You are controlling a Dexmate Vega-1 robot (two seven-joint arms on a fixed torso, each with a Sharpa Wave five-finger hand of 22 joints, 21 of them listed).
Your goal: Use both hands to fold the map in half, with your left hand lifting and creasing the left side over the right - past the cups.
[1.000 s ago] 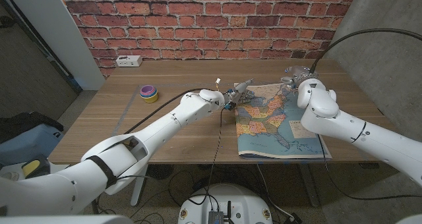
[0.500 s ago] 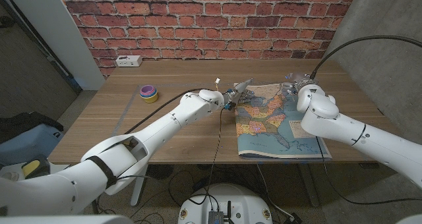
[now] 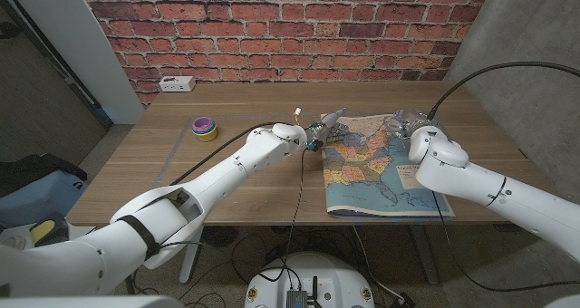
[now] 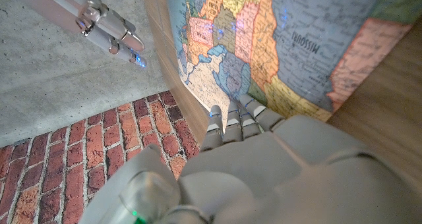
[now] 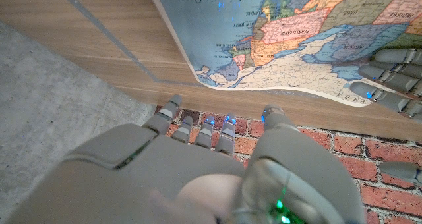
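A colourful paper map of the United States (image 3: 376,163) lies folded on the right half of the wooden surface (image 3: 245,177), its far-left corner flat under the open fingers of the left hand (image 3: 324,127). The right hand (image 3: 405,120) hovers released, fingers apart, above the map's far edge, while stacked coloured cups (image 3: 206,127) stand well to the left.

Multicoloured map (image 3: 376,163), rainbow-striped cups (image 3: 206,127)

Open desk (image 3: 254,177) is seen left of the map (image 3: 376,168); stacked cups (image 3: 206,127) and a white box (image 3: 177,83) stand farther left. The map's far corners are occupied by left hand (image 3: 326,125) and right hand (image 3: 405,120).
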